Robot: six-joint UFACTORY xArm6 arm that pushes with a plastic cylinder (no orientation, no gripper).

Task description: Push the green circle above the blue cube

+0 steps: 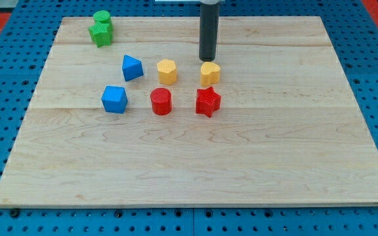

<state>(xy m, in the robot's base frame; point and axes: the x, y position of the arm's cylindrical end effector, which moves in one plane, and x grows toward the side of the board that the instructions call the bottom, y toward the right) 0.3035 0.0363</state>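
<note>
Two green blocks stand touching at the view's top left: a green circle (101, 18) at the very top and a green star-like block (100, 34) just below it. A blue cube (114, 99) sits left of centre, with a blue triangular block (132, 67) up and to its right. My tip (207, 59) is the lower end of the dark rod at top centre, just above a yellow block (209, 73), far right of the green blocks and the blue cube.
A yellow hexagon (167, 71) sits between the blue triangular block and the other yellow block. A red cylinder (161, 101) and a red star (207, 101) lie below them. The wooden board (195, 164) rests on a blue pegboard.
</note>
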